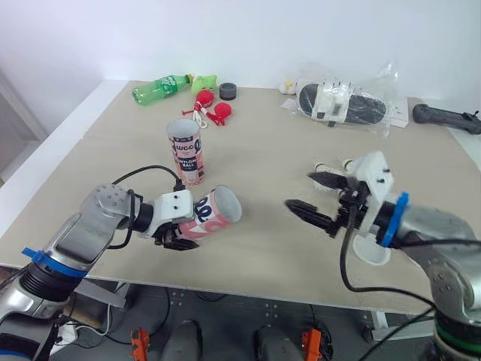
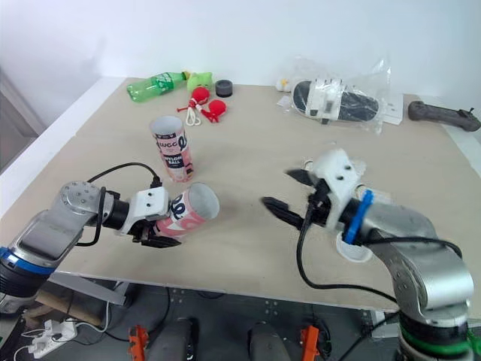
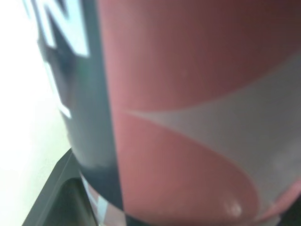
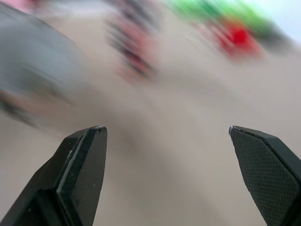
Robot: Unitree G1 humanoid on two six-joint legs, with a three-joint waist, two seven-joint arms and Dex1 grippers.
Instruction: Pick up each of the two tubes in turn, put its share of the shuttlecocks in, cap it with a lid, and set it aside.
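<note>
On the dark band of the standing tube [image 1: 186, 150] the white words "NYLON BALL" can be read. Above them are bigger letters, of which I can make out only "UCC". This tube is a smooth printed cylinder in pink, white and dark. It stands upright with its open mouth up, at the middle-left of the beige table [image 1: 263, 150].

The held tube [image 1: 214, 212] carries the same print, but its letters cannot be read. It is tilted almost flat, just nearer than the standing one, with its open round mouth turned to the right. The left gripper [image 1: 179, 236] is closed around its lower end. In the left wrist view the pink and white wall presses against a black finger [image 3: 56, 188].

The right gripper [image 1: 313, 197] is spread wide with nothing between its fingers, to the right of the held tube and apart from it. Its pointed black pads [image 4: 263, 165] have a fine grid texture. A white round lid [image 1: 372, 253] lies at the near right, partly hidden under the right forearm.

At the far side lie a green plastic bottle [image 1: 160, 86], some red pieces with white cord [image 1: 213, 109], a black round cap [image 1: 228, 92], a crinkled clear bag [image 1: 342, 101] with a black and white object inside, and a black handle [image 1: 447, 118].
</note>
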